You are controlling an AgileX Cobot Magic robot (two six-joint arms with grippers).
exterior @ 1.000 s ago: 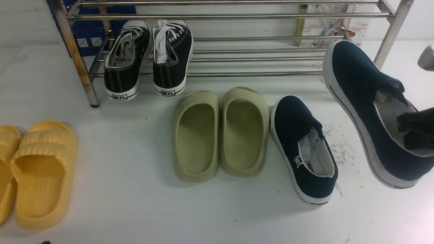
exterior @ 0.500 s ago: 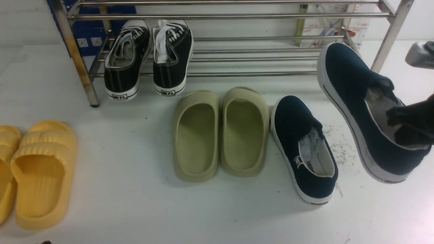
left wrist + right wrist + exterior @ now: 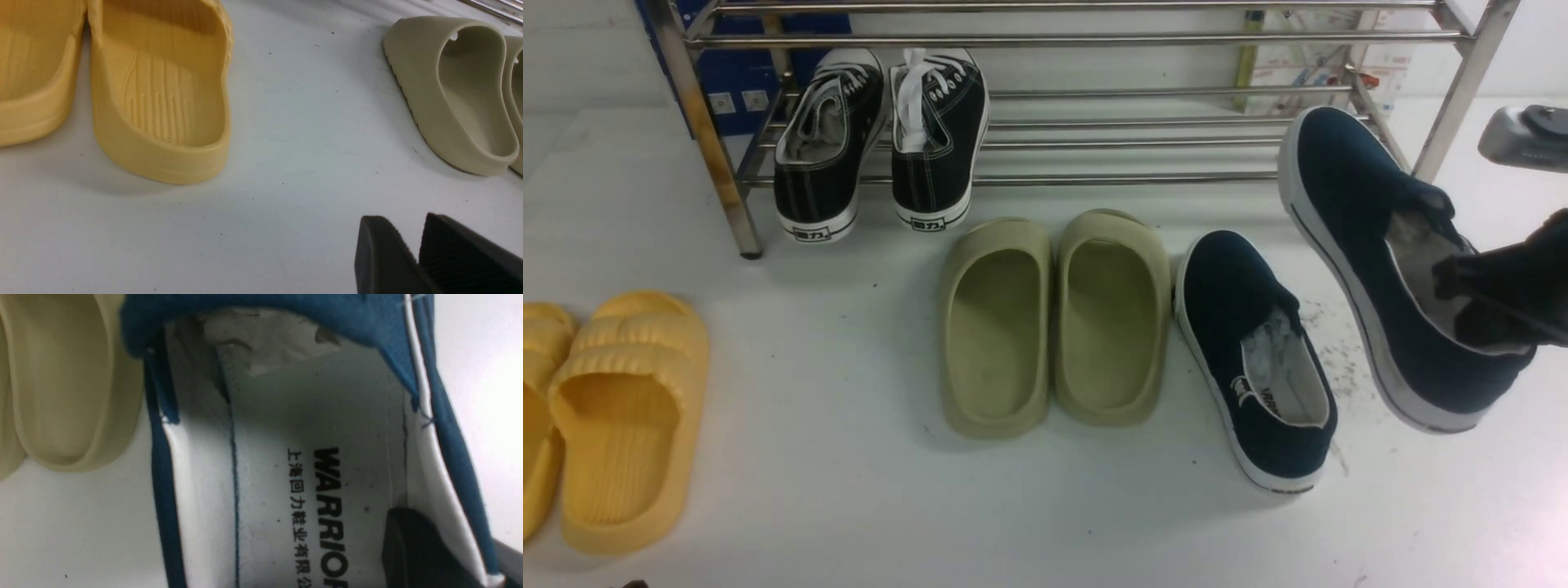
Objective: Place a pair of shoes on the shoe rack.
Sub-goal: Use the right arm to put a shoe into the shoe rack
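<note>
One navy-blue slip-on shoe (image 3: pixel 1372 245) hangs tilted above the floor at the right, toe pointing at the right end of the steel shoe rack (image 3: pixel 1094 147). My right gripper (image 3: pixel 1494 302) is shut on its side wall near the heel, one finger (image 3: pixel 412 547) inside on the pale insole (image 3: pixel 310 416), the other outside. The second navy shoe (image 3: pixel 1241 327) lies flat on the floor, just right of the olive slippers. My left gripper (image 3: pixel 404 222) shows only in the left wrist view, low over bare floor, slightly open and holding nothing.
Black lace-up sneakers (image 3: pixel 882 139) sit on the rack's lower bars at the left. Olive slippers (image 3: pixel 1054 318) lie in the middle of the floor, yellow slippers (image 3: pixel 621 408) at the far left. A blue box (image 3: pixel 735 82) stands behind the rack.
The held navy shoe has moved left and a little up, toward the rack's right end, carried by my right gripper. The shoe on the floor and the other footwear have not moved.
</note>
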